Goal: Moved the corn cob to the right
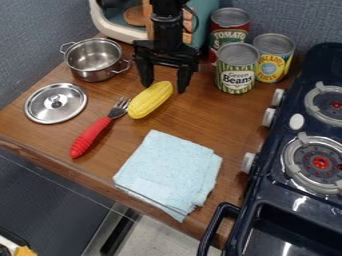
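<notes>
My gripper (164,87) hangs down from the top edge, at the upper middle of the wooden counter. It is open, one finger on each side of the upper end of the yellow corn cob (151,100). The cob lies at a slant, its lower left end close to the fork's tines. How near the fingers are to the counter surface, I cannot tell.
Left of the cob are a red-handled fork (91,136), a steel lid (56,103) and a pot (95,59). Three cans (236,68) stand to the right, near the stove (294,180). A folded blue cloth (171,170) lies in front.
</notes>
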`<state>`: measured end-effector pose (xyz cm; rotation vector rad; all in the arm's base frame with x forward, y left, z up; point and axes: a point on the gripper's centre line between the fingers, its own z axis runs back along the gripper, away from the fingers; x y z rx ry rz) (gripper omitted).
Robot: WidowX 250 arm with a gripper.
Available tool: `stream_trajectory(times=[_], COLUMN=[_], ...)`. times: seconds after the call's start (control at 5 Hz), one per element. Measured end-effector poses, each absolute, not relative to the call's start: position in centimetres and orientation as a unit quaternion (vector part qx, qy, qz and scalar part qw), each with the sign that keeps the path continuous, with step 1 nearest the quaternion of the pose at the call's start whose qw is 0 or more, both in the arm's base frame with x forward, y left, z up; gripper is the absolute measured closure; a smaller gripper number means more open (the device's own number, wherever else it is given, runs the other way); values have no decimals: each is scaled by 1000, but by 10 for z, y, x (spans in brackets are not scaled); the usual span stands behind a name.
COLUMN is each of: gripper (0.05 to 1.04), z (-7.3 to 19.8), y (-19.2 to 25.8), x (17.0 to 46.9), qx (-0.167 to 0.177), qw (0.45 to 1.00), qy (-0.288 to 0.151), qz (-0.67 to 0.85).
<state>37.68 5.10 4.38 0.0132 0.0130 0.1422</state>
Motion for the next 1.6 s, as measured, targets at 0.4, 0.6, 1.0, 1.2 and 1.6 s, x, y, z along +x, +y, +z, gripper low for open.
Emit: stream_trajectory(times=[0.4, 0.6, 1.0, 1.2, 1.6], gripper=[83, 83, 421, 488, 488], z=[24, 25, 20, 20, 21], y=[66, 73, 71, 73, 71], x=[368, 368, 370, 368, 364], qx=[54, 43, 0, 7, 3], qw=[996, 997, 999, 998, 999], qy=[59, 59, 53, 55, 46], qz=[34, 38, 7, 15, 12])
